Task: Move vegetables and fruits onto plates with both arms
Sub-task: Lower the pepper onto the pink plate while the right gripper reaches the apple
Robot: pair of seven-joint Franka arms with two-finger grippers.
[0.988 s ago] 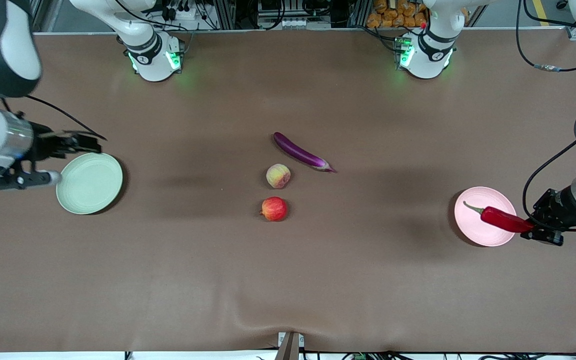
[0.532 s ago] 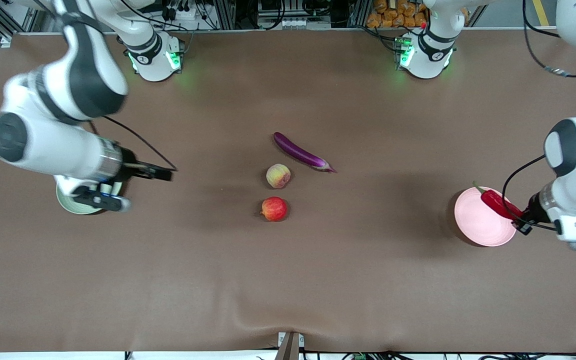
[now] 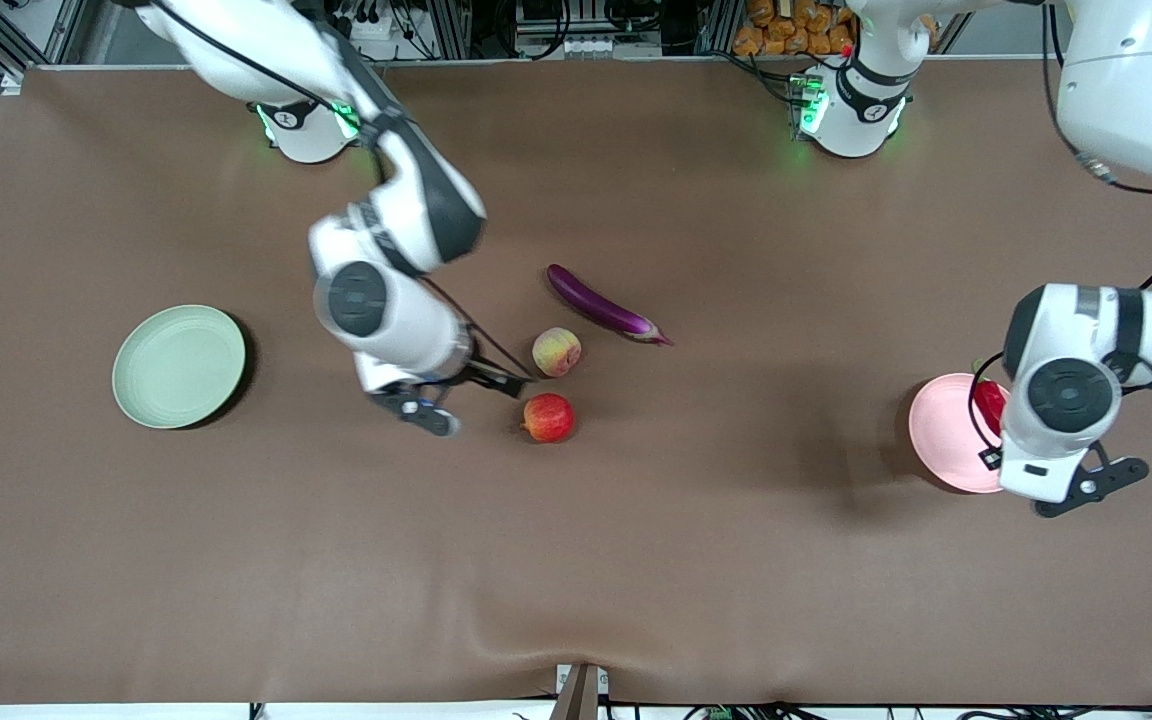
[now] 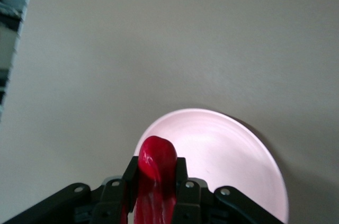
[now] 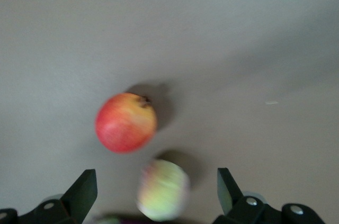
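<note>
My left gripper (image 4: 154,197) is clamped on the red chili pepper (image 4: 155,168) and hangs over the pink plate (image 3: 941,440), at the rim toward the left arm's end of the table. In the left wrist view the pepper's long axis runs straight out between my fingers, its rounded tip over the plate's edge, with most of the dish lying off to the right of the pepper. Judging by that, the release turns on bringing the pepper farther in over the middle before I let go. My left forearm stands steeply over the plate, wrist pointing down. My right gripper (image 3: 508,381) is spread wide and holds nothing; it hangs over the table between the peach (image 3: 556,352) and the red fruit (image 3: 548,417), just beside both. In the right wrist view the peach sits between my open fingers and the red fruit a little farther out, so the right arm is plainly the nearer one to both. Its forearm slants down from its base. The eggplant (image 3: 604,306) lies slantwise near the peach, farther from the front camera, and the green plate (image 3: 179,366) sits well apart toward the right arm's end.
</note>
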